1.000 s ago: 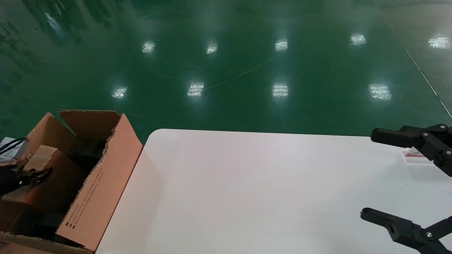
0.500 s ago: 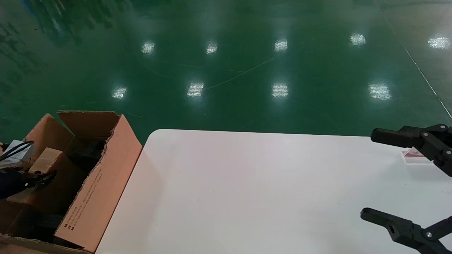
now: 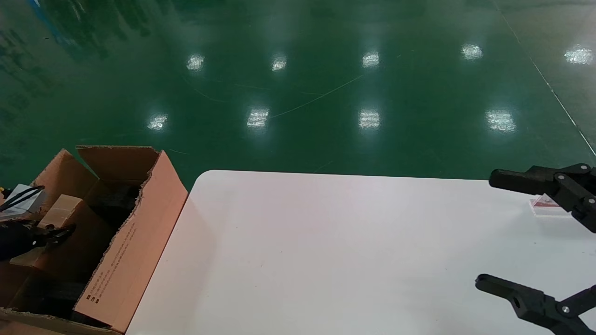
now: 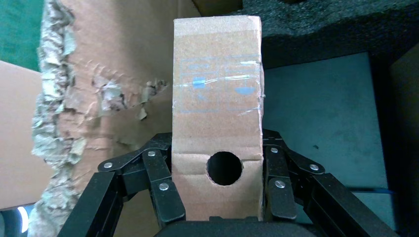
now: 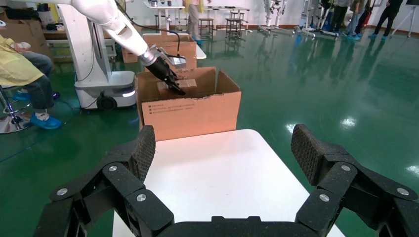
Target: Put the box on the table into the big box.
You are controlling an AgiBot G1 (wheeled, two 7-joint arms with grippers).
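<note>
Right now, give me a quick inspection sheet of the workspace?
Surface: white table, mostly bare.
Job's things: small box held inside the big box, above dark padding.
Clutter: small clear tag with red near the table's far right.
Grippers: left gripper shut on the small box; right gripper open above the table's right side.
Cables: black cable on the left arm.
Surroundings: glossy green floor; seated person.

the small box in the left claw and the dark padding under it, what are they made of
The small box: plain brown cardboard, matte, with clear tape strips and a punched round hole. The dark padding: apparently charcoal foam, judging by its grainy, porous surface. The left claw grips the box.
</note>
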